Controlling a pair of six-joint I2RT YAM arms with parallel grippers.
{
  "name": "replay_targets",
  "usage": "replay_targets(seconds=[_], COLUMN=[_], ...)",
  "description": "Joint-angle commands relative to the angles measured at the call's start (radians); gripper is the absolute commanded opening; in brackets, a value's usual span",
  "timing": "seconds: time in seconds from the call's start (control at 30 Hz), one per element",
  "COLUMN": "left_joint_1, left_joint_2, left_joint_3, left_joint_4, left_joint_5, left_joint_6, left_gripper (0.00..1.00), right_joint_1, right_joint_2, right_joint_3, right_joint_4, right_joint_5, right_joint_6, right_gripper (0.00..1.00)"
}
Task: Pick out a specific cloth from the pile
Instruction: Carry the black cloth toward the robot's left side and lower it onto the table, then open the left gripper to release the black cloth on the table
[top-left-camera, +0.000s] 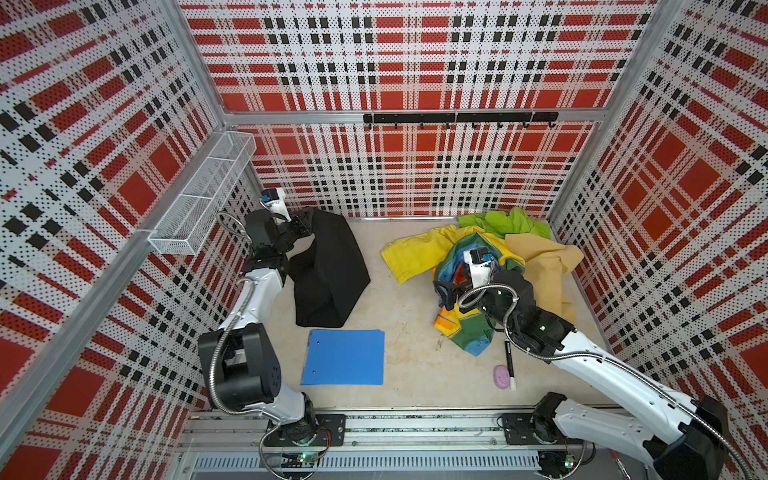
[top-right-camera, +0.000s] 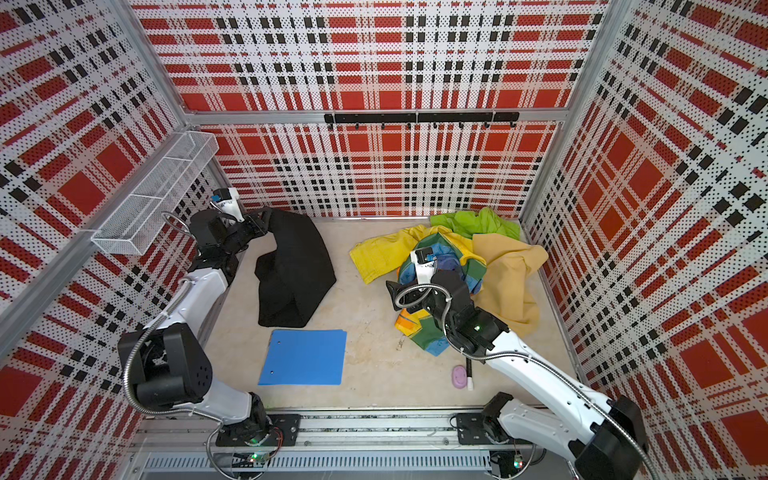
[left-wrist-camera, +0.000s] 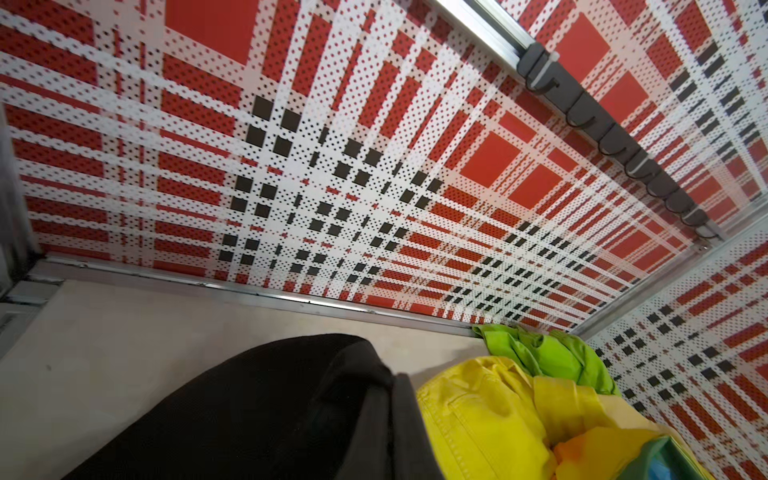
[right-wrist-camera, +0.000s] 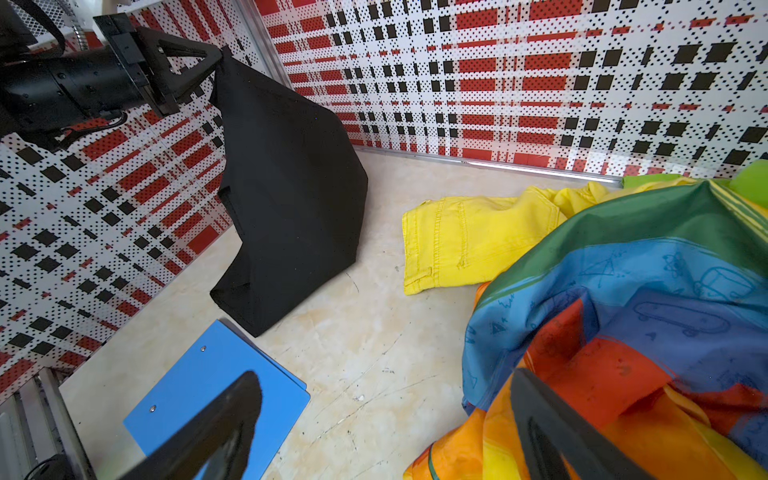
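Clamped far corner of cloth (top-left-camera: 328, 266) in left gripper (right-wrist-camera: 214, 60), jaws tight on fabric. Draped far-to-near down left side, lower end on table (top-left-camera: 415, 332) nr blue folder (top-left-camera: 345, 357). Lay well left of pile (top-left-camera: 532, 253). Hovered right gripper (top-left-camera: 441, 291) at pile's left edge by rainbow cloth (top-left-camera: 469, 336), jaws wide apart, empty. Judged left arm nearer for set-down.

The left arm (top-left-camera: 262, 286) and right arm (top-left-camera: 602, 365) have white shells, black joint housings and ribbed silver cable conduits (top-left-camera: 210, 374).

A robotics lab test cell: plaid-printed perforated panels (top-left-camera: 415, 62) on aluminium framing (top-left-camera: 195, 62), robot arms (top-left-camera: 259, 291) bolted to a rail (top-left-camera: 415, 428)
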Motion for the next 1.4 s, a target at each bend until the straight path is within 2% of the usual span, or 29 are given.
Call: replay_targets(seconds=[0.0,0.17,0.27,0.37,0.5,0.6,0.77,0.9,1.03,1.37], left_joint_1=[-0.007,-0.06,-0.094,-0.149,-0.225,-0.257,-0.223,-0.202,-0.179,-0.139], left_joint_2=[-0.089,-0.238,-0.307,-0.313,-0.266,-0.185,-0.043,0.074,0.147,0.298], left_joint_3=[-0.081,-0.271,-0.371,-0.44,-0.5,-0.494,-0.49,-0.41,-0.379,-0.195], left_joint_4=[0.01,-0.014,-0.025,-0.073,-0.074,-0.08,-0.066,-0.113,-0.104,-0.169], left_joint_5=[-0.076,-0.235,-0.284,-0.326,-0.328,-0.329,-0.313,-0.294,-0.262,-0.247], left_joint_6=[-0.007,-0.01,-0.013,0.012,0.018,0.014,-0.01,0.027,-0.014,-0.053], left_gripper=[0.0,0.0,0.0,0.0,0.0,0.0,0.0,0.0,0.0,0.0], right_joint_1=[0.003,0.003,0.003,0.004,0.003,0.003,0.004,0.004,0.003,0.004], right_joint_2=[0.006,0.006,0.004,0.011,0.019,0.02,0.0,-0.014,-0.013,0.001], right_joint_3=[0.002,0.001,-0.003,-0.008,-0.013,-0.008,-0.008,-0.023,-0.023,-0.012], right_joint_4=[0.056,0.049,0.048,0.054,0.066,0.056,0.029,0.018,0.01,0.003], right_joint_5=[0.003,0.004,0.009,0.01,0.001,0.003,0.033,0.051,0.063,0.078], right_joint_6=[0.003,-0.006,-0.008,-0.002,0.008,0.009,0.009,0.012,0.016,0.008], right_gripper=[1.0,1.0,1.0,1.0,1.0,1.0,1.0,1.0,1.0,1.0])
